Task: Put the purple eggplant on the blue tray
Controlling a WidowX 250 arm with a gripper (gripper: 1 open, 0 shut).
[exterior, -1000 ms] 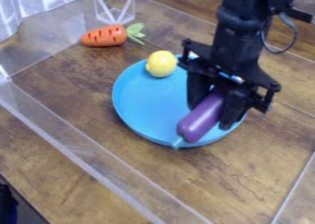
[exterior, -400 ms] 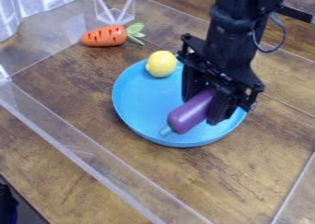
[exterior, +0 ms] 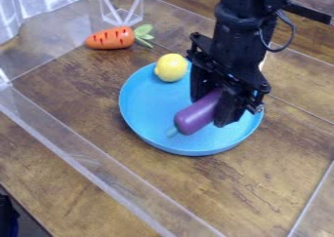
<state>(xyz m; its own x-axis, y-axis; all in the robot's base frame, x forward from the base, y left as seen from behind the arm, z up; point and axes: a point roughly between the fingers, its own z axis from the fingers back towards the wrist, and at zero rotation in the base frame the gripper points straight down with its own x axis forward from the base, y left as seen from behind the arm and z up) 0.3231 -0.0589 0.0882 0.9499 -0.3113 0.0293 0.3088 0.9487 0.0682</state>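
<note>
The purple eggplant (exterior: pixel 197 113) hangs tilted in my gripper (exterior: pixel 217 97), which is shut on its upper end. Its teal stem end points down and to the left, close over the blue tray (exterior: pixel 146 110). I cannot tell whether that tip touches the tray. The tray is a round shallow blue dish on the wooden table, and the black arm stands over its right half, hiding part of the rim.
A small yellow lemon-like fruit (exterior: pixel 170 67) rests at the tray's far rim. An orange carrot (exterior: pixel 109 39) with green leaves lies at the back left. Clear plastic walls (exterior: pixel 78 161) run along the table's left and front sides.
The gripper has carried the eggplant to the left, from the tray's right rim toward its middle, and has rolled slightly.
</note>
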